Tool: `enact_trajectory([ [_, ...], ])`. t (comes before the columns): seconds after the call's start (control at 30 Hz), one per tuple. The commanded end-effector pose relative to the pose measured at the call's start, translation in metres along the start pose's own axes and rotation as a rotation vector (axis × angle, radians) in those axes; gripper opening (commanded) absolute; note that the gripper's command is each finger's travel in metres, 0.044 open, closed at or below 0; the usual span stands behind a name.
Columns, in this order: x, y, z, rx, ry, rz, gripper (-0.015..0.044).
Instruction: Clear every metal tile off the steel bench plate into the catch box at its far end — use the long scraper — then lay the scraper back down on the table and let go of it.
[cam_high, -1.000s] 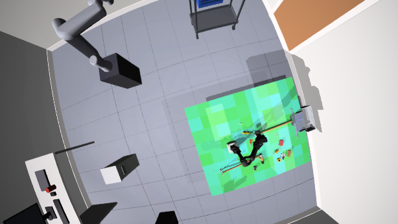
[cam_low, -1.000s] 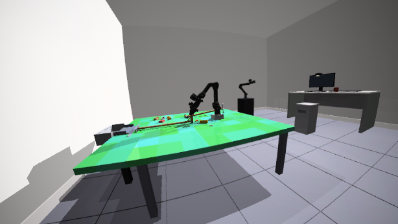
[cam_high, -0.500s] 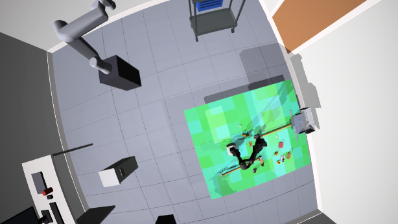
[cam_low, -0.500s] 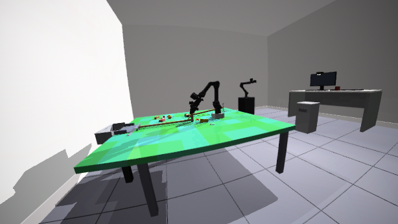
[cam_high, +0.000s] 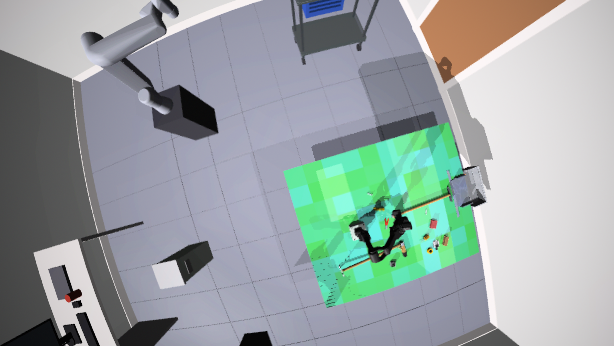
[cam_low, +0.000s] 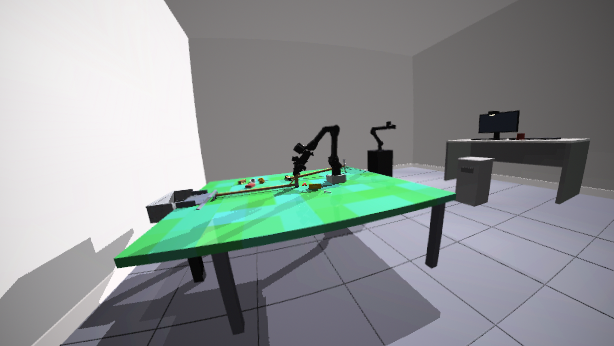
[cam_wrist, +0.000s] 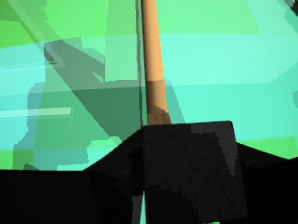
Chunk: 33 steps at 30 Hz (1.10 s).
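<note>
While our pincer (cam_high: 401, 218) (cam_low: 296, 183) squeezes the stick (cam_high: 427, 202) (cam_low: 255, 190) (cam_wrist: 153, 55), nearly shut, we see its far end beside the gray box (cam_high: 475, 185) (cam_low: 161, 206).

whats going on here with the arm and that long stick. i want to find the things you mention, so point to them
The black arm's gripper (cam_high: 400, 216) (cam_low: 296, 183) is shut on the handle of the long scraper (cam_high: 427, 203) (cam_low: 255, 190) (cam_wrist: 154, 55), which reaches across the green table (cam_high: 333, 187) (cam_low: 350, 215) to the bench plate (cam_high: 459, 190) and catch box (cam_high: 478, 181) (cam_low: 159, 210). A second long stick (cam_high: 357, 264) (cam_low: 320, 173) lies nearby. Whether any tiles remain on the plate is too small to tell.
</note>
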<state>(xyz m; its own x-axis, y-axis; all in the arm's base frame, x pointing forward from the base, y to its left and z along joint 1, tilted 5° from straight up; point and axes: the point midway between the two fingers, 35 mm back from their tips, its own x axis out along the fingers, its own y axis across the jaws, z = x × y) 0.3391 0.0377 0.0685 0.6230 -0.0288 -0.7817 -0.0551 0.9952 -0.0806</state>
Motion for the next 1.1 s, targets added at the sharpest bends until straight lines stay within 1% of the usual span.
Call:
enact_trajectory([
  [0.0,-0.002,-0.004,0.002,0.001,-0.01,-0.001,0.0],
  [1.07,0.025,-0.009,0.039,0.006,-0.014,-0.006,0.0],
])
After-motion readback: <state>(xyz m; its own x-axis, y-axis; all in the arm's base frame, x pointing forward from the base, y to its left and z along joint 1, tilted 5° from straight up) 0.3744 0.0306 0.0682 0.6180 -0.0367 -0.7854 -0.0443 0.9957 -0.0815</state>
